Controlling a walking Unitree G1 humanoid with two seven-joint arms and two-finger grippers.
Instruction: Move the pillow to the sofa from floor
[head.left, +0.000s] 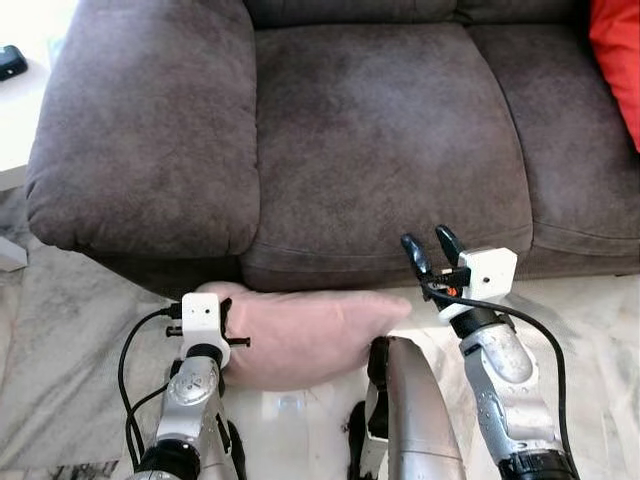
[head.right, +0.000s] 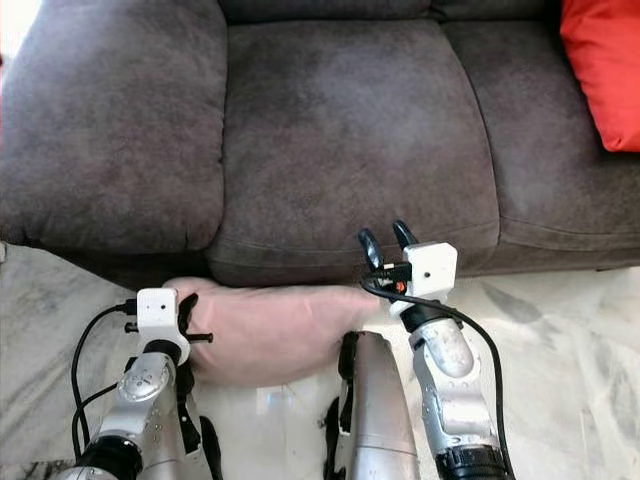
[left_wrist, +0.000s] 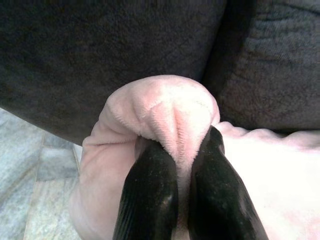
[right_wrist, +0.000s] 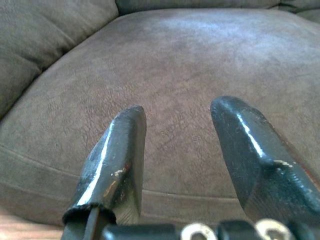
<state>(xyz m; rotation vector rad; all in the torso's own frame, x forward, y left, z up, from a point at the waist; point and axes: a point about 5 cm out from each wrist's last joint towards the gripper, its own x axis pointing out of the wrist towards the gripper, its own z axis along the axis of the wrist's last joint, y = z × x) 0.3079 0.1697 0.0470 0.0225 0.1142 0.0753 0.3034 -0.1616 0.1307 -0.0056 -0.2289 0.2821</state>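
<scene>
Soft pink pillow (head.left: 300, 335) partly hidden behind robot body. Left gripper (left_wrist: 182, 165) pinches its left corner; right gripper (head.left: 431, 250) raised, fingers apart, holding nothing, near dark brown sofa (head.left: 390, 130) front.

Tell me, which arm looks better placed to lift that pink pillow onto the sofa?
Probably the left. The left gripper is shut on the pink pillow, pinching a fold. The right gripper is open, raised before the sofa.
</scene>
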